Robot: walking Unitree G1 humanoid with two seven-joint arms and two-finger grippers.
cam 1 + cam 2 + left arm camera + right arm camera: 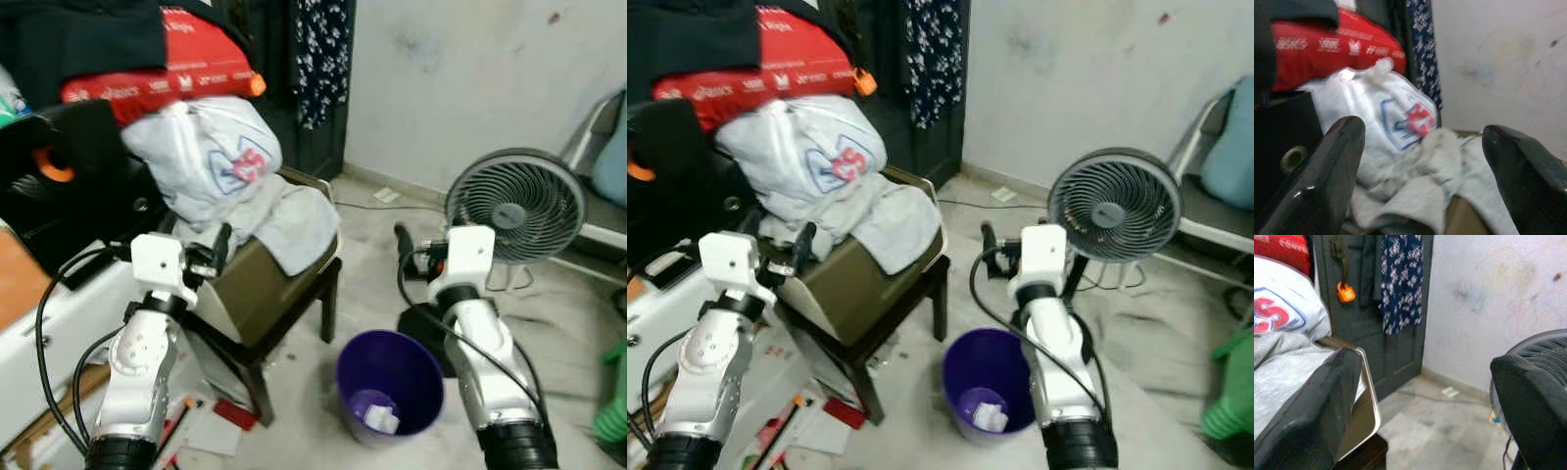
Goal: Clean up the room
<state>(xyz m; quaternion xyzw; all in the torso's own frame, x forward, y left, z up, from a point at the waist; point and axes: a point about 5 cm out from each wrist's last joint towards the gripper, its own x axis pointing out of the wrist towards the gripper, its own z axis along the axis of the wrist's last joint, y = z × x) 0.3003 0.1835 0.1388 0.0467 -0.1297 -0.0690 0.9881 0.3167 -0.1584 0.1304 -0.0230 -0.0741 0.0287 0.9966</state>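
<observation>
Right now the brown case on the stool is the landmark. On it lies a heap of grey clothes [220,171], a white top with a red and blue print uppermost, with a grey cloth trailing over the case's front edge toward the fan [516,206]. The heap's long axis seems to run from the case's back corner down to that front edge.

Just in front of the case's near corner hangs the left gripper [217,253], fingers spread wide and holding nothing; in its wrist view the clothes [1405,147] sit squarely between the two fingers [1327,181], straight ahead. The right gripper [404,240] is off the case's fan side, well apart from the heap, also spread and empty, looking past the case's edge at the dark door [1376,308]. So the left arm is nearer, and I judge a short reach forward would bring it onto the cloth.

Beside the stool's front leg stands a purple bin [389,387], holding a white crumpled scrap [382,419] at its bottom. Papers and pens litter the floor [211,421] under the stool.
</observation>
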